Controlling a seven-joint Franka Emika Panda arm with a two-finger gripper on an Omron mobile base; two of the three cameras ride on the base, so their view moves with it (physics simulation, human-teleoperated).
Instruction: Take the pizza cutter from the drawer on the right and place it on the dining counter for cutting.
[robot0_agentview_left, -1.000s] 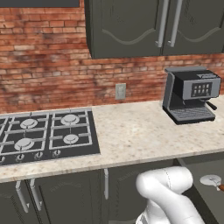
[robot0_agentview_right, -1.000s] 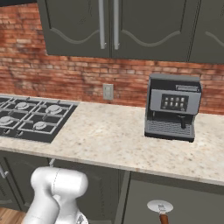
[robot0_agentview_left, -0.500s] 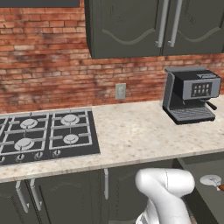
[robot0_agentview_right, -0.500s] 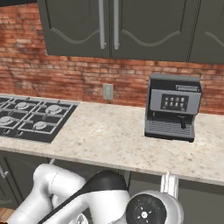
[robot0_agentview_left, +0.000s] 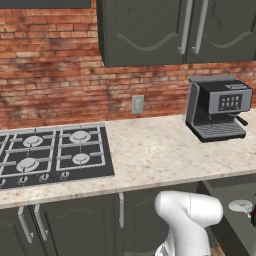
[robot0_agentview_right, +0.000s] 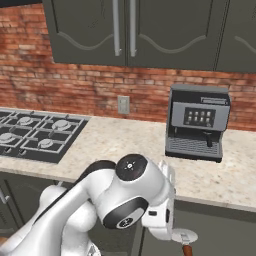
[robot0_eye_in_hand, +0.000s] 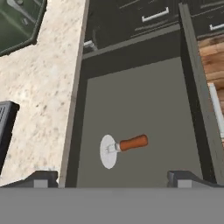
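Note:
The drawer (robot0_eye_in_hand: 144, 96) stands pulled out below the beige worktop, and its dark floor is bare around the pizza cutter (robot0_eye_in_hand: 123, 146). The cutter lies flat with its silver wheel toward the worktop and its reddish-brown handle pointing away. My gripper (robot0_eye_in_hand: 113, 179) hangs open above the drawer, short of the cutter and touching nothing. The cutter's wheel (robot0_agentview_left: 241, 205) also peeks out at the lower right of the left base view, and the pizza cutter (robot0_agentview_right: 184, 236) lies just below my white hand in the right base view. The dining counter is out of view.
A beige speckled worktop (robot0_agentview_left: 150, 150) carries a black gas hob (robot0_agentview_left: 50, 157) on the left and a coffee machine (robot0_agentview_left: 219, 107) on the right. Dark wall cabinets (robot0_agentview_right: 130, 30) hang above. Wooden floor (robot0_eye_in_hand: 214, 65) lies beyond the drawer's front, and dark drawer fronts (robot0_eye_in_hand: 153, 15) with silver handles lie farther off.
My arm has swung up and right, so its elbow and hand now loom large in the right base view over the open drawer. The cutter has not moved.

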